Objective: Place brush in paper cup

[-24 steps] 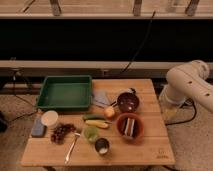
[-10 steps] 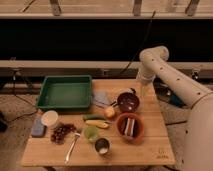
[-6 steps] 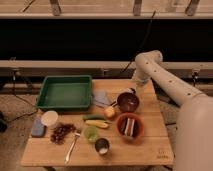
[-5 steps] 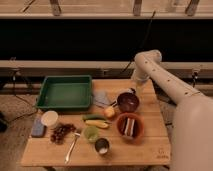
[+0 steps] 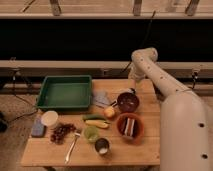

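The brush [image 5: 72, 147], a slim pale stick, lies on the table's front left, angled toward the grapes [image 5: 61, 133]. The paper cup [image 5: 49, 118], short, wide and white, stands at the left edge just in front of the green tray [image 5: 65, 92]. My arm reaches in from the right and bends down at the back right of the table. Its gripper [image 5: 131, 91] hangs open and empty just above the far rim of a dark bowl [image 5: 127, 102]. It is far from both the brush and the paper cup.
A blue sponge [image 5: 38, 128] lies beside the paper cup. A light-green cup [image 5: 91, 133] and a metal cup [image 5: 102, 146] stand mid-front, with a brown bowl [image 5: 130, 126] to their right. A yellow fruit [image 5: 109, 112], a green vegetable [image 5: 95, 120] and a grey cloth [image 5: 101, 97] lie mid-table.
The arm has swung in from the right over the table's back right, and the gripper has shifted left toward the dark bowl. Nothing on the table has moved.
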Robot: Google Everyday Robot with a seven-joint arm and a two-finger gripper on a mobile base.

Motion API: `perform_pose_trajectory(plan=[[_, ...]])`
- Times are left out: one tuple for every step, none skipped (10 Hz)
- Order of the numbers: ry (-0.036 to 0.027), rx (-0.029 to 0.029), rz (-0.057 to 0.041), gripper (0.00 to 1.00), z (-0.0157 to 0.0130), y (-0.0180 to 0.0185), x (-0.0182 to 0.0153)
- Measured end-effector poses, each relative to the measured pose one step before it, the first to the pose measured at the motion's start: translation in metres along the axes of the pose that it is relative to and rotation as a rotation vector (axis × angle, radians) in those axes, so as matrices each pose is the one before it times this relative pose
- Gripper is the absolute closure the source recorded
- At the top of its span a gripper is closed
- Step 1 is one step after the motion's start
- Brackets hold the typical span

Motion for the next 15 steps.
perform_pose_trajectory(plan=[[0.00116, -0.01401, -0.02611, 0.35, 0.00891, 0.00260, -0.00242], [-0.00060, -0.01289, -0.01755, 0.35, 0.00790, 0.00458, -0.00123], [0.00434, -0.00824, -0.01219, 0.35, 0.00389, 0.00315, 0.00109], [0.00255, -0.01210, -0.01417, 0.35, 0.00507, 0.00382, 0.00161], [0.00194, -0.01231, -0.00870, 0.35, 0.00527, 0.00368, 0.00132], [-0.00006, -0.00798, -0.00682, 0.35, 0.00397, 0.00166, -0.00051], [-0.00044, -0.01749, -0.01173, 0.35, 0.00682, 0.00255, -0.00137], [-0.00107, -0.00683, -0.00532, 0.35, 0.00190, 0.00052, -0.00023], [-0.00325, -0.01182, -0.00776, 0.35, 0.00271, 0.00018, -0.00081], [-0.00247, -0.00910, -0.00794, 0.35, 0.00159, -0.00120, -0.00084], [-0.00129, -0.00950, -0.01514, 0.35, 0.00148, -0.00343, -0.00331], [-0.00140, -0.00771, -0.01165, 0.35, 0.00091, -0.00129, -0.00301], [-0.00053, -0.01206, -0.01739, 0.40, 0.00198, -0.00222, -0.00524], [0.00014, -0.01349, -0.01650, 0.51, 0.00204, -0.00083, -0.00390], [0.00116, -0.01497, -0.01072, 0.62, 0.00237, 0.00141, -0.00217]])
